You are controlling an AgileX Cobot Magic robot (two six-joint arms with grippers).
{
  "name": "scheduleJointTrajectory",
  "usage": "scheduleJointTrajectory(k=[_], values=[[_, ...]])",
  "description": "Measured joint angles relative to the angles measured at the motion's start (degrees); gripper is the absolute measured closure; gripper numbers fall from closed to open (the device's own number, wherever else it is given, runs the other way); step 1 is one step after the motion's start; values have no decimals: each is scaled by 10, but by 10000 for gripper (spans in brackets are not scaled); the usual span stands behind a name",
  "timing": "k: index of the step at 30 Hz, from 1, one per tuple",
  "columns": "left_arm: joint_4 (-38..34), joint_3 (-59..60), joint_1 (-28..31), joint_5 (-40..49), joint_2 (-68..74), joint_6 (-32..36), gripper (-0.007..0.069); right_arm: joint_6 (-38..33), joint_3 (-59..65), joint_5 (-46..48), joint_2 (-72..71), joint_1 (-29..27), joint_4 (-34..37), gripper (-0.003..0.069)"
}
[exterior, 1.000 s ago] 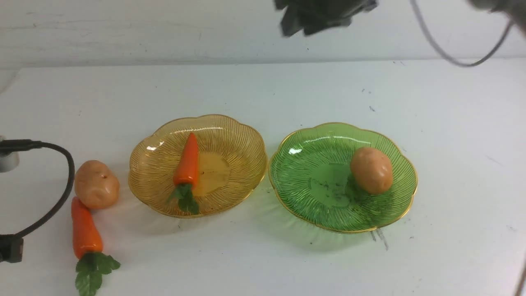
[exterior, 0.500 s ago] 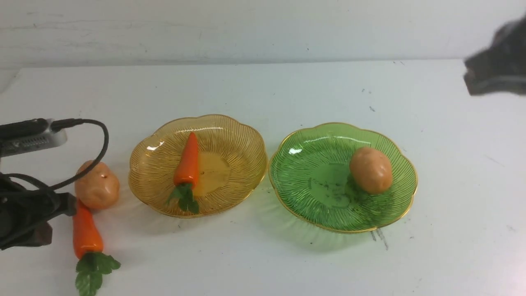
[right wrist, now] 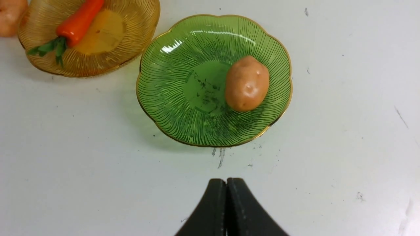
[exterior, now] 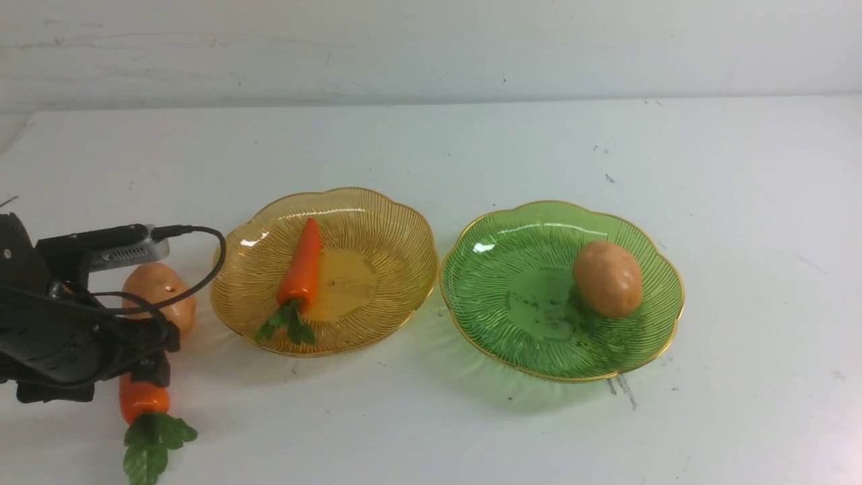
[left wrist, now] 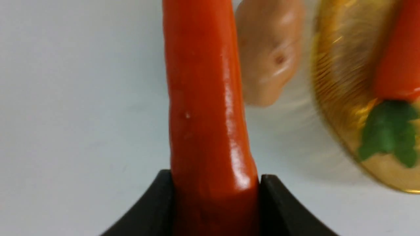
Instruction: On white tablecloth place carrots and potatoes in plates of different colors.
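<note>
Left hand (left wrist: pixel 215 179) grasping the glossy orange toy carrot (left wrist: pixel 203 98)
Right hand (right wrist: pixel 226 185) clenched above the speckled white tablecloth (right wrist: pixel 344 147).

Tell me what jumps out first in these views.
The left gripper is clamped on a carrot at the near left of the white tablecloth, beside a loose potato. In the middle, the amber plate holds another carrot and the green plate holds a second potato.
</note>
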Motion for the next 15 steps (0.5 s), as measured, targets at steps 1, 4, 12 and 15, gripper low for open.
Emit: scheduleJointTrajectory(k=[1,4,12,15], values=[[-13,-4,-10,-5,-2,7,370,0,0,-1,0,0,0,674],[-61,-29,-56,-27,5,20,370,0,0,-5,1,0,12,674],[-94,-123,-172,-56,127,32,370,0,0,-9,1,0,25,674],[-86,-162,-191,-56,187,34,370,0,0,-9,1,0,27,674]])
